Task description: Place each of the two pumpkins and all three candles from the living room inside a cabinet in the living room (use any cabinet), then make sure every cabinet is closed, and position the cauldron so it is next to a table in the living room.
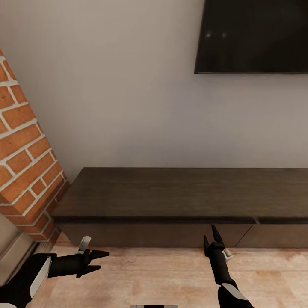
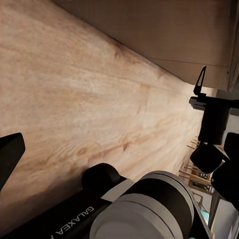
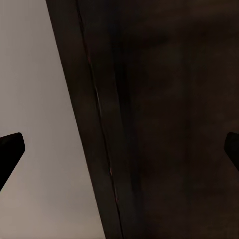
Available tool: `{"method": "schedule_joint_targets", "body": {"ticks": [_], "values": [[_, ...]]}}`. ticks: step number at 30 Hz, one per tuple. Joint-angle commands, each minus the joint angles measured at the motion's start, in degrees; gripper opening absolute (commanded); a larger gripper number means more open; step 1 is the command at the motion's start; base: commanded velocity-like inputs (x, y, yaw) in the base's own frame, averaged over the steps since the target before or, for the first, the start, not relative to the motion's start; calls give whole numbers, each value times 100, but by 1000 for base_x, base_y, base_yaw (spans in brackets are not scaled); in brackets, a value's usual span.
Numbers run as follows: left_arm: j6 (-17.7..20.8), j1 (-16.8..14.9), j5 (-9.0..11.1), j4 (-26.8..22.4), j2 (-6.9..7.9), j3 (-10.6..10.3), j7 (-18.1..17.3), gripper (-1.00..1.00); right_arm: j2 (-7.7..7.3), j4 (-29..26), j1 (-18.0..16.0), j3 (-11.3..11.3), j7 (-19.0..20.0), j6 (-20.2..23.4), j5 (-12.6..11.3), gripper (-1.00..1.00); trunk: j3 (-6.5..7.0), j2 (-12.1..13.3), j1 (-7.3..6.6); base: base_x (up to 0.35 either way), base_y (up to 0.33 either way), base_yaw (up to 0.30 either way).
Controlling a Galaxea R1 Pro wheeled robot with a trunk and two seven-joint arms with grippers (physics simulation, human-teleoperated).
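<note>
The long low dark brown cabinet [image 1: 171, 196] stands against the wall right in front of me, and its drawer fronts [image 1: 141, 234] sit flush and shut. My left gripper [image 1: 99, 261] hovers open over the floor at the lower left, pointing right, with nothing between its fingers. My right gripper [image 1: 210, 236] is open and empty, its tips just short of the cabinet's front. In the right wrist view its fingertips [image 3: 11, 149] frame the cabinet's dark top [image 3: 164, 119]. The left wrist view shows the right gripper [image 2: 201, 82] against the cabinet front [image 2: 164, 30]. The pumpkins, candles, cauldron and coffee table are out of view.
A red brick column [image 1: 21, 149] juts out at the left, meeting the cabinet's left end. A black television [image 1: 256, 34] hangs on the pale wall above. Light wood floor [image 1: 149, 273] lies between me and the cabinet.
</note>
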Motion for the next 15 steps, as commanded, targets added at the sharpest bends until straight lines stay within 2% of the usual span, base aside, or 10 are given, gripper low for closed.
{"method": "schedule_joint_targets", "body": {"ticks": [1,8,15], "values": [[-1,0,0,0,0,0,0,100,0,0,1,0,-2,0,0,100,0,0,0,16,0,0],[4,0,5,0,0,-6,1,100,0,0,-2,0,-1,-6,0,100,0,0,0,105,0,0],[4,0,18,0,0,2,-2,100,6,0,-2,0,-7,-7,6,100,0,0,0,20,0,0]]}}
